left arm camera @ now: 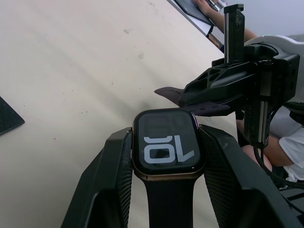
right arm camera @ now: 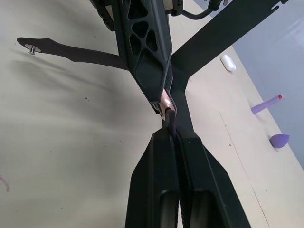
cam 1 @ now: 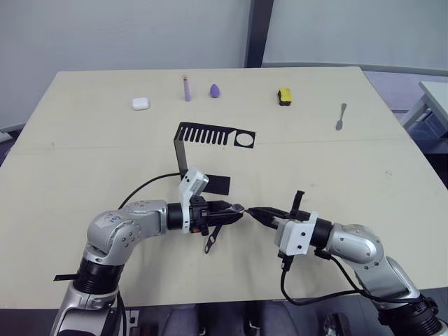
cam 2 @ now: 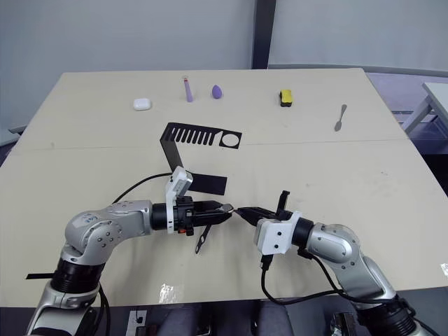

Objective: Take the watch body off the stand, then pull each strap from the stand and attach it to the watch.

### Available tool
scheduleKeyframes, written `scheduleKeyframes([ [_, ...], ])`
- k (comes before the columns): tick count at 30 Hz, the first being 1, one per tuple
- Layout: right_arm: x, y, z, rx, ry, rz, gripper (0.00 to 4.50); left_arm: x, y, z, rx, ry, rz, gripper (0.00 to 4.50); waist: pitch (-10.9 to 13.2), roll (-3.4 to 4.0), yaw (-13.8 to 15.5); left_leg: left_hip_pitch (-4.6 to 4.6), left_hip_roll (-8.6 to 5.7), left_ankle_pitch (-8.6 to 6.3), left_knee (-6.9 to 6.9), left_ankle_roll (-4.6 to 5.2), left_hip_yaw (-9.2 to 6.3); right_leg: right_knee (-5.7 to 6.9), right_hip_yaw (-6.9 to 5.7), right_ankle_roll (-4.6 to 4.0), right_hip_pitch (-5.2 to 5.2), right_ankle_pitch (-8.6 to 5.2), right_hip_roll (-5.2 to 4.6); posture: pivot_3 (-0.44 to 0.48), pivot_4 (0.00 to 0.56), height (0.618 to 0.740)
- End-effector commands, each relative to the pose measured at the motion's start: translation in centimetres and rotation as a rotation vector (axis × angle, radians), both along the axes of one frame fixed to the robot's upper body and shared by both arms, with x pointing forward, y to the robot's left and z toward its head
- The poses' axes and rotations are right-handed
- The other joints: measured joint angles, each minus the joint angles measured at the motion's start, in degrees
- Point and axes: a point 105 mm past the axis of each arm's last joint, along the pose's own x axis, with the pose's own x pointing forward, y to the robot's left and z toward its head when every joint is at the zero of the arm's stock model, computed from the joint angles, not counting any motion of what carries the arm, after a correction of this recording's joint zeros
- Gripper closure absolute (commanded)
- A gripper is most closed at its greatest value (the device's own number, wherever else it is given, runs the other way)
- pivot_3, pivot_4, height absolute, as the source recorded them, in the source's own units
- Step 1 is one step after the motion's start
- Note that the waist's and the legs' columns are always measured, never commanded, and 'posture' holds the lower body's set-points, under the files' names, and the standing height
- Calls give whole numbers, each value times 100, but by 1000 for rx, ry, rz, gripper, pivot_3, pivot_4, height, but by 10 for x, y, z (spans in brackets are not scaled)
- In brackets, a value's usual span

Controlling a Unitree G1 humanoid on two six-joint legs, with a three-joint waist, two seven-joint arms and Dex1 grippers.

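My left gripper [cam 1: 234,208] is shut on the watch body [left arm camera: 166,149], whose black screen with white digits sits between the two fingers [left arm camera: 111,175]. One dark strap [cam 1: 210,241] is attached to the watch and hangs down to the table. My right gripper [cam 1: 255,211] is shut on the second strap [left arm camera: 168,91], and its free end meets the watch's metallic rim [right arm camera: 164,102] on the other side. The two grippers face each other tip to tip above the table's front middle. The black stand [cam 1: 210,136] is behind them with its comb slots empty.
Along the table's far side lie a white case [cam 1: 141,103], a lilac stick [cam 1: 186,89], a purple egg-shaped sponge [cam 1: 214,90] and a yellow-black block [cam 1: 284,96]. A spoon [cam 1: 341,117] lies at the far right. A person's hand [left arm camera: 209,7] shows beyond the table edge.
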Motion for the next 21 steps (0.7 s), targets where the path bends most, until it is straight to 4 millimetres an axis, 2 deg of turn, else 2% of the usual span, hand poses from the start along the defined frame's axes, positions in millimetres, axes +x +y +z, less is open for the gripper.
scheduleKeyframes([
  [1, -5, 8, 8, 24, -27, 42, 4500, -5, -5, 8, -15, -35, -39, 2893, 0, 0, -1, 0, 0, 0, 0, 0, 0, 0, 0, 0, 0, 0, 0, 0, 150, 740],
  [21, -1, 11, 6, 18, -34, 43, 4500, -3, -7, 10, 0, -33, -27, 2893, 0, 0, -1, 0, 0, 0, 0, 0, 0, 0, 0, 0, 0, 0, 0, 0, 150, 740],
])
